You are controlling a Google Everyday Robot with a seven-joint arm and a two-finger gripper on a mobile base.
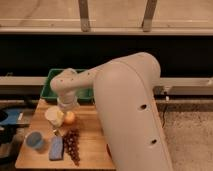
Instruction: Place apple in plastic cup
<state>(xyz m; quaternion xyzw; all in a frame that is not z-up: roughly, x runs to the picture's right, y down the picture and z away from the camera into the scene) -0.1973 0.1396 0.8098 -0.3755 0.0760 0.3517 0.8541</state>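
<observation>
The apple is small and orange-yellow. It lies on the wooden table just right of a white cup. The plastic cup is short and light blue and stands at the table's front left, upright and apart from the apple. My gripper hangs below the white wrist, right over the gap between the white cup and the apple. The wrist hides little of it. I cannot tell whether it touches the apple.
A flat blue sponge lies next to the plastic cup, and a dark grape bunch lies to its right. A green bin stands behind the table. My big white arm covers the table's right side.
</observation>
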